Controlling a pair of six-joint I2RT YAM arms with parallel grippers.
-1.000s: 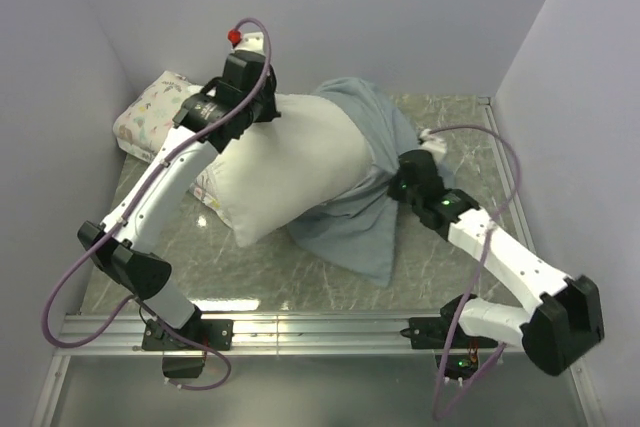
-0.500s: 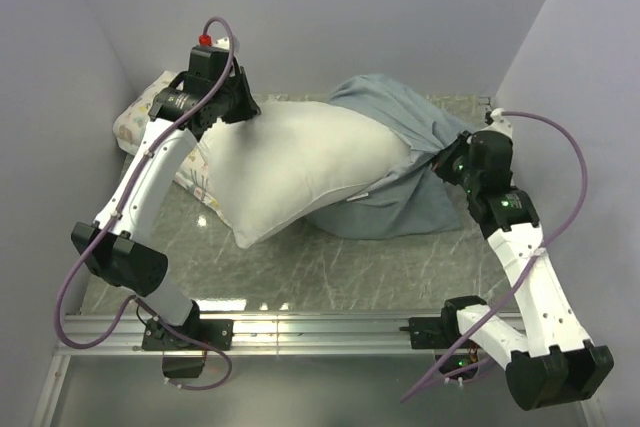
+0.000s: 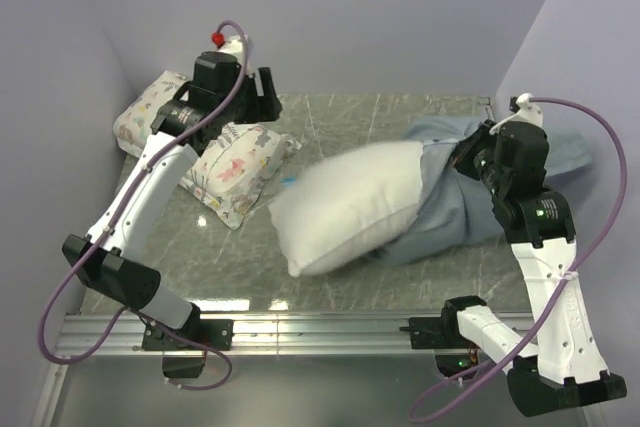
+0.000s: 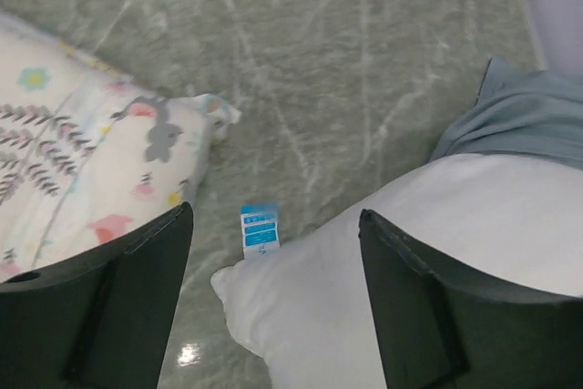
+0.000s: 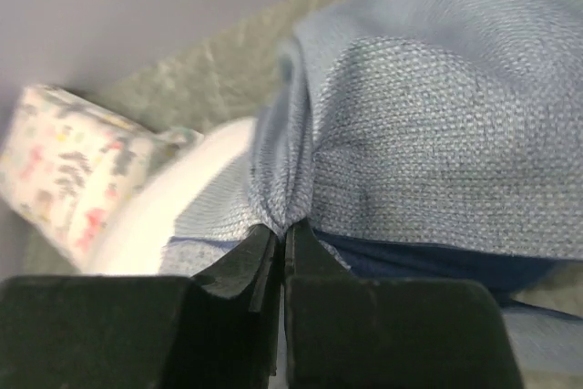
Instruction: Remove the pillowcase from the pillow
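Right hand (image 5: 281,230) pinches pillowcase (image 3: 452,215); pillow (image 3: 345,207) lies left-right, bare end leftward.

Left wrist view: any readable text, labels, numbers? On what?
Blue-and-white tag by the pillow corner: printed lines, too small to read.
On the floral-print cushion: pictures only, no words.
On the pillowcase: plain blue-grey side showing, no script visible.
Nothing legible in this view.
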